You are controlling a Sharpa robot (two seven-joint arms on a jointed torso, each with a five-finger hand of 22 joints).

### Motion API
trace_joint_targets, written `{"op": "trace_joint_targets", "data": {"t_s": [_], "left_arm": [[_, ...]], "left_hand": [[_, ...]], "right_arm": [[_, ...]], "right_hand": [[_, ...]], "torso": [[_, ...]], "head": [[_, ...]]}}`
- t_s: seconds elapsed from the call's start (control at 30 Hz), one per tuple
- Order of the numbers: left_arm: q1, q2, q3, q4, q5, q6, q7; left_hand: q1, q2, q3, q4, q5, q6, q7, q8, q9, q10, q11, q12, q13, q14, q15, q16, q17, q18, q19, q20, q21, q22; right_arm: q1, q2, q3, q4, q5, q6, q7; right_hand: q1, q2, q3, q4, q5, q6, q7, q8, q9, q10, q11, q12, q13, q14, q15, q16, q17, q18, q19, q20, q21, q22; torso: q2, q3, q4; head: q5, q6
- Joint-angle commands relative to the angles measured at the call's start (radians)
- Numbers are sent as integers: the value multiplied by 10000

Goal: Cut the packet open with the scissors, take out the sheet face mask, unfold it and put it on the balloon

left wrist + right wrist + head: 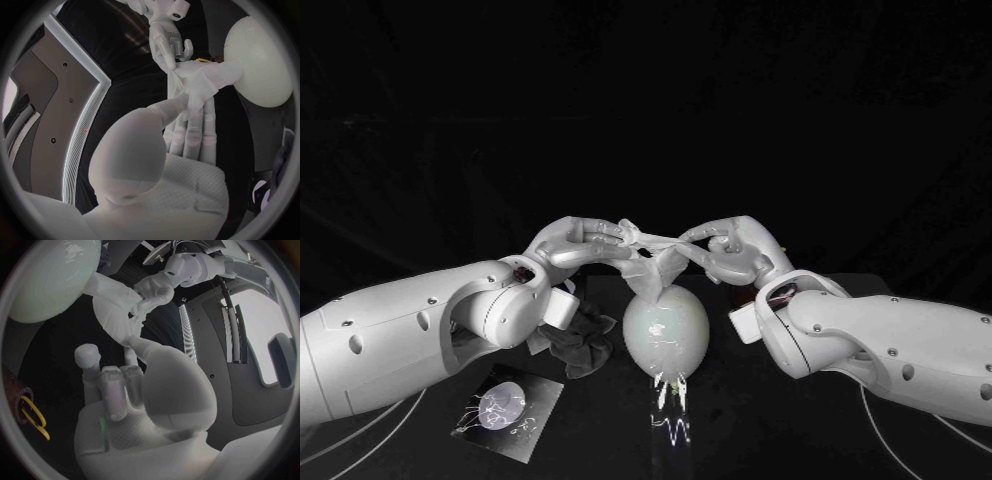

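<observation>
Two pinches on the sheet face mask [655,262] above the balloon [669,332]: left hand [577,243] one end, right hand [733,248] the other.

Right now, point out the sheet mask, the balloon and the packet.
sheet mask [655,260], head view, its bunched middle.
balloon [669,330], head view, middle of its pale body.
packet [511,408], head view, middle of its printed face.

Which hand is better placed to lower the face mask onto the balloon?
Right, narrowly. Both hands pinch the sheet mask above the balloon, but the right hand sits closer over its top; the left hand is further aside.
</observation>
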Motion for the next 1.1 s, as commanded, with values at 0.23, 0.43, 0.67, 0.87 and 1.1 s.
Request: {"op": "trace_joint_targets", "data": {"t_s": [0.23,0.43,0.67,0.87,1.1], "left_arm": [[13,-33,16,32,45,-24,131],[13,-47,17,3,118,-43,146],[14,-48,19,-66,329,-70,208],[17,-46,23,-114,455,-29,227],[36,-18,61,-262,652,45,268]], "left_hand": [[-206,-31,223,-30,42,27,12,-123,-45,521,-64,9,-40,0,-45,113,98,155,-27,-92,154,50],[-242,-40,289,-39,41,23,17,-142,-58,521,-60,5,-51,-19,-42,154,132,152,-48,-90,197,70],[-265,-50,344,-52,41,8,24,-164,-71,507,-54,-4,-61,-38,-40,191,160,155,-60,-91,243,92],[-273,-68,431,-88,41,-45,41,-215,-98,467,-38,-27,-72,-49,-40,260,203,161,-78,-102,328,132],[-286,-95,582,-145,41,-160,100,-312,-145,277,21,-145,-98,-92,-14,370,274,156,-147,-96,458,193]], "right_arm": [[31,-35,25,-28,2266,-322,1143],[62,-43,35,-99,2639,-294,1293],[131,-51,43,-210,2763,-193,1310],[244,-44,49,-322,2793,-12,1216],[481,-18,55,-529,2794,402,938]], "right_hand": [[-90,43,108,-6,36,-25,26,45,95,808,-58,-203,2150,994,-40,8,2530,101,-73,-42,-126,-61],[-116,39,124,-5,36,-54,31,46,100,786,-53,-272,2110,967,-37,-11,2470,107,-101,-45,-157,-76],[-117,26,133,-20,36,-67,31,49,103,779,-53,-291,2100,968,-36,-11,2471,109,-111,-46,-169,-80],[-114,18,139,-34,36,-74,30,52,107,778,-54,-297,2096,968,-36,-12,2470,105,-97,-48,-154,-68],[-94,9,169,-77,37,-85,29,65,117,780,-56,-295,2098,975,-37,-7,2487,106,-101,-52,-160,-66]], "torso": [[-2,0,8],[-4,1,11],[0,-4,7],[0,0,14],[-18,-1,14]], "head": [[-17,-8],[-26,-1],[-37,17],[-65,43],[-98,110]]}}
